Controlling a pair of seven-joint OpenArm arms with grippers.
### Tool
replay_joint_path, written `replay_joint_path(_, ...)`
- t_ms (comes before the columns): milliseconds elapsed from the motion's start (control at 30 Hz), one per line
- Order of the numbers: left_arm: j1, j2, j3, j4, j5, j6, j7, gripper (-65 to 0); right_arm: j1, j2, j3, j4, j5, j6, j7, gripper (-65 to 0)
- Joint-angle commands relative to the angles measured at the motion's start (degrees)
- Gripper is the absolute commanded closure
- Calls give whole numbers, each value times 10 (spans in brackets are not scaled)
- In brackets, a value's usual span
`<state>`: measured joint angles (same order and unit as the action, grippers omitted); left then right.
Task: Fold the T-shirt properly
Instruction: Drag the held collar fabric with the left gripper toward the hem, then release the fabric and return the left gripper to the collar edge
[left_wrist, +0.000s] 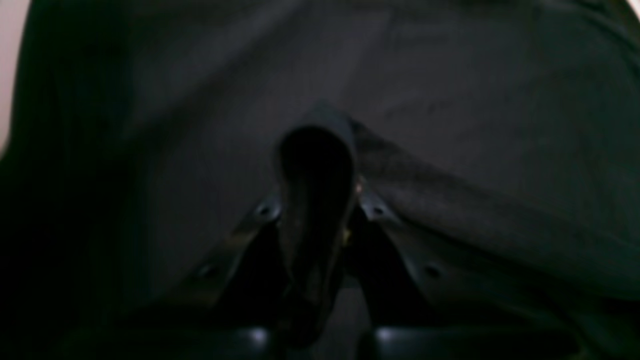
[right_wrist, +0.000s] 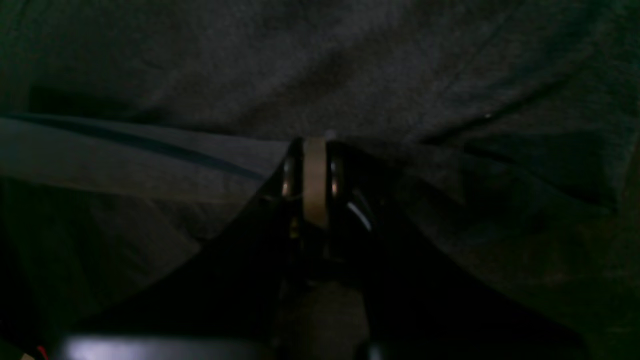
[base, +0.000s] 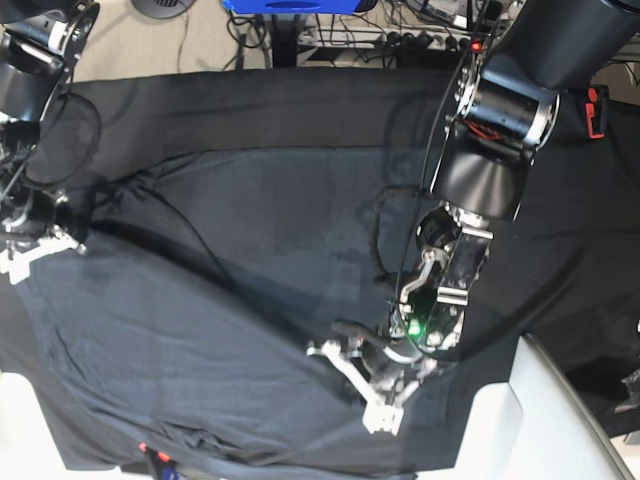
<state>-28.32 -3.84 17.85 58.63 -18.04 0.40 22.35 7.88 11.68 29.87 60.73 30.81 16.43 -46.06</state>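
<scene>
The T-shirt (base: 250, 270) lies spread across the middle of the base view, a dark charcoal-grey sheet with long creases. At its left edge my right gripper (base: 68, 238) is shut on the T-shirt (right_wrist: 350, 65). In the right wrist view the cloth bunches into folds at the closed fingertips (right_wrist: 315, 150). Near the lower right of the T-shirt, my left gripper (base: 362, 378) is also shut on the cloth. The left wrist view shows a ridge of the T-shirt (left_wrist: 450, 200) running out from the closed fingers (left_wrist: 315, 135).
The black table covering (base: 300, 110) extends beyond the shirt at the back and on the right. A pale grey panel (base: 540, 420) sits at the lower right. Bare white tabletop (base: 15, 430) shows at the bottom left. Cables (base: 400, 40) lie behind the table.
</scene>
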Motion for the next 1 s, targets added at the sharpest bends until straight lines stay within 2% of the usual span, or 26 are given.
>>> replay_joint_path(0, -18, 2, -1, 1, 0, 0, -23, 0, 11, 10, 1, 9, 6, 2, 9, -15)
replay_joint_path(67, -28, 2, -1, -15, 0, 0, -38, 0, 12, 10, 1, 9, 7, 2, 13, -59)
replay_joint_path(100, -32, 2, -1, -27, 0, 0, -45, -16, 12, 10, 1, 9, 9, 2, 22, -104)
replay_joint_path(167, -38, 5, -2, -43, 0, 0, -60, -197, 12, 10, 0, 9, 9, 2, 39, -203)
replay_joint_path(233, -48, 10, -2, -62, 0, 0, -74, -382, 12, 10, 0, 13, 9, 2, 55, -333)
replay_joint_path(300, -61, 10, -5, -79, -1, 0, -82, -533, 12, 10, 0, 16, 10, 2, 65, -447)
replay_joint_path(333, -66, 10, -7, -84, -3, 0, -84, -591, 12, 10, 0, 23, 10, 2, 69, -486)
replay_joint_path(400, -74, 6, -8, -83, -6, 0, -84, -650, 12, 9, 0, 50, 10, 4, 79, -503)
replay_joint_path(500, -69, 1, -9, -45, -7, 0, -81, -650, 9, 9, 6, 98, 11, 5, 80, -503)
replay_joint_path(567, -26, -19, -9, 19, -8, 0, -65, -650, -7, 1, 24, 138, 11, 5, 77, -503)
replay_joint_path(733, 161, -104, -9, 267, -8, -1, 53, -647, -76, -39, 135, 213, 11, 6, 75, -503)
replay_joint_path(800, 228, -130, -29, 342, -9, -1, 95, -587, -90, -50, 171, 202, 11, 22, 75, -503)
replay_joint_path(833, 267, -134, -55, 373, -9, -1, 107, -530, -95, -55, 187, 191, 11, 44, 75, -503)
replay_joint_path(900, 348, -128, -128, 423, -30, -1, 107, -385, -96, -58, 215, 157, 11, 85, 75, -503)
replay_joint_path(967, 408, -119, -201, 448, -96, -2, 108, -235, -91, -59, 236, 114, 11, 99, 75, -503)
